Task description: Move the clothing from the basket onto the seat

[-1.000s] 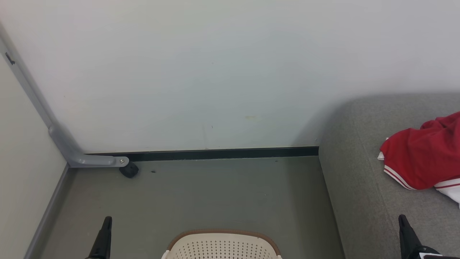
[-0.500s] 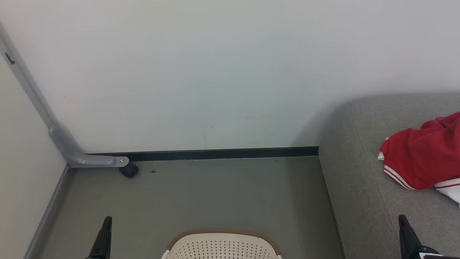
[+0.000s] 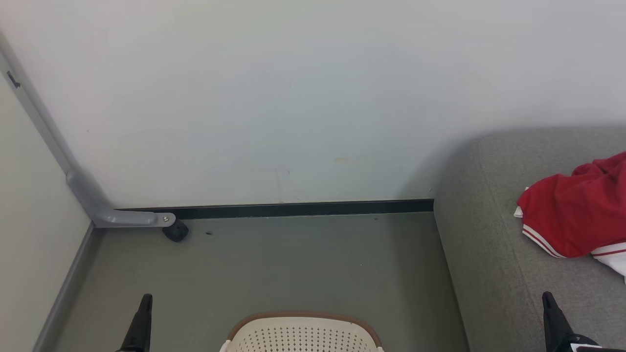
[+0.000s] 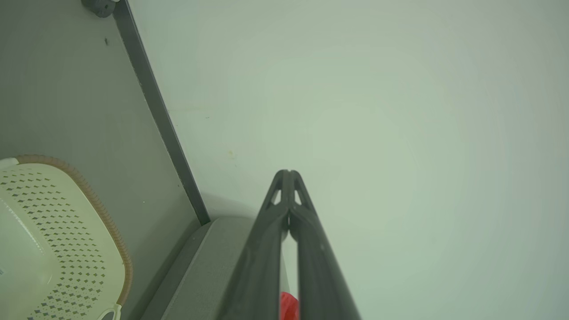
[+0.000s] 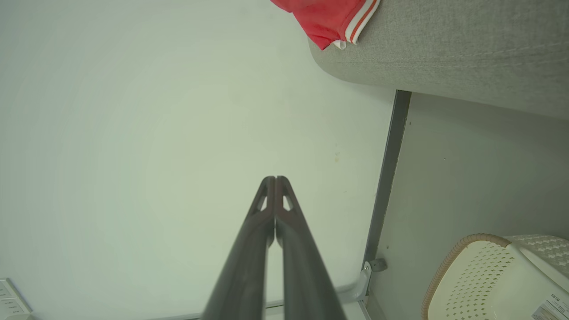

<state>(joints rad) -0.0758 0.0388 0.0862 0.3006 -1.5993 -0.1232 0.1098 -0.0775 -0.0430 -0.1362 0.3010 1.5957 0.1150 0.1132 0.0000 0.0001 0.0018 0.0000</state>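
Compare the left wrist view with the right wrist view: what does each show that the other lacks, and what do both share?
Left wrist view, not the right: the left gripper, shut, pointing at the wall.
Right wrist view, not the left: the right gripper, shut; a wall socket at the lower left; a label on the basket; the striped hem of the clothing.
Both: the basket, some red clothing, the grey seat, the floor, the pale wall and dark skirting.
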